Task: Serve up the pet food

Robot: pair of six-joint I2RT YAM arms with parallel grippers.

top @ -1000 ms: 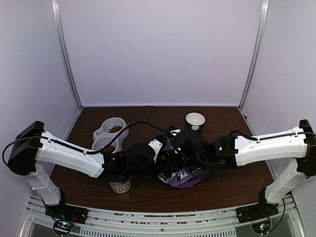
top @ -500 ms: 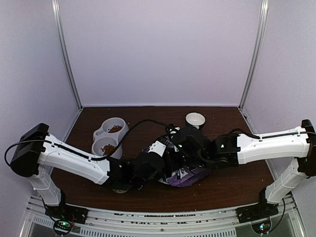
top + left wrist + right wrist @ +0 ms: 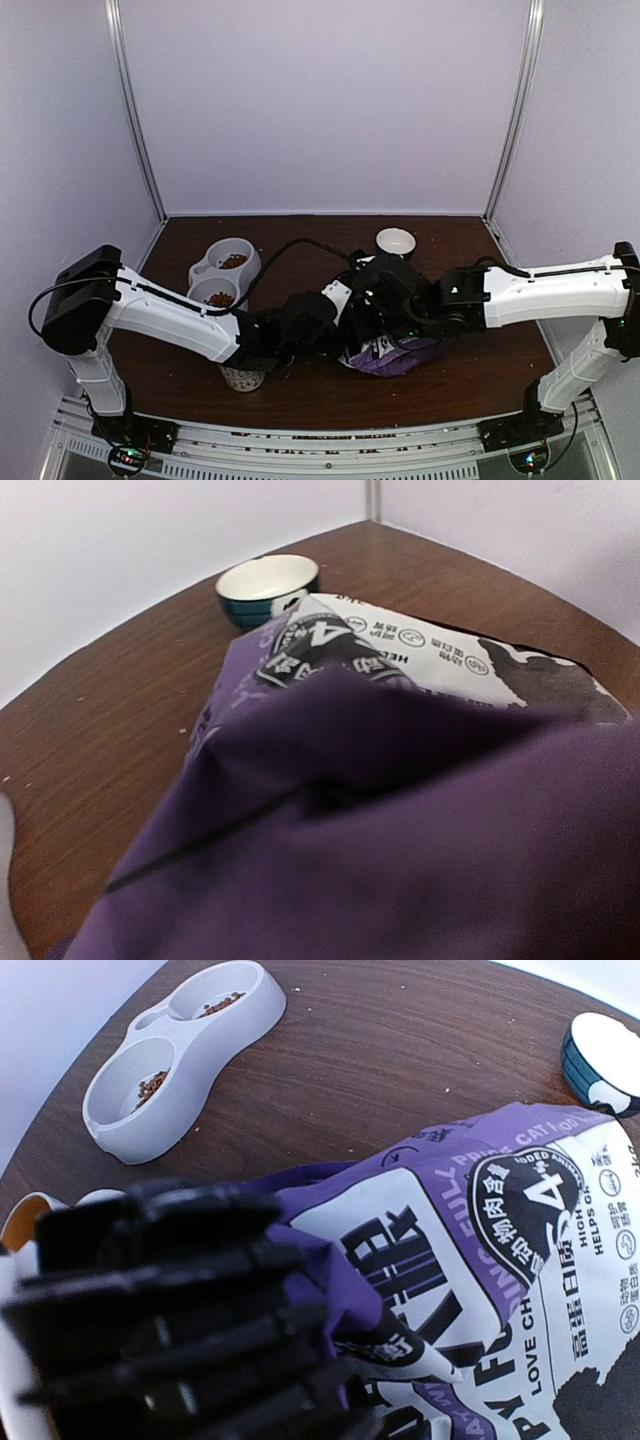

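Note:
The purple "CAT FOOD" bag (image 3: 395,352) lies on its side at mid-table, label up (image 3: 520,1240). Its purple fabric fills the left wrist view (image 3: 380,810) and hides that gripper's fingers. My left gripper (image 3: 338,325) is at the bag's left end. In the right wrist view a black gripper body (image 3: 170,1290) pinches a purple fold of the bag on the mug's side. My right gripper (image 3: 385,300) sits on top of the bag, and I cannot make out how its jaws stand. Brown kibble (image 3: 232,261) lies in both wells of the white double bowl (image 3: 200,1055).
The patterned mug with orange lining (image 3: 243,379) stands near the front edge under my left arm, and its rim shows in the right wrist view (image 3: 22,1218). A small teal bowl with a white inside (image 3: 396,243) stands at the back, beyond the bag (image 3: 268,583).
Both arms and the bag have shifted to the right. The mug was covered by my left arm half a second ago and shows again.

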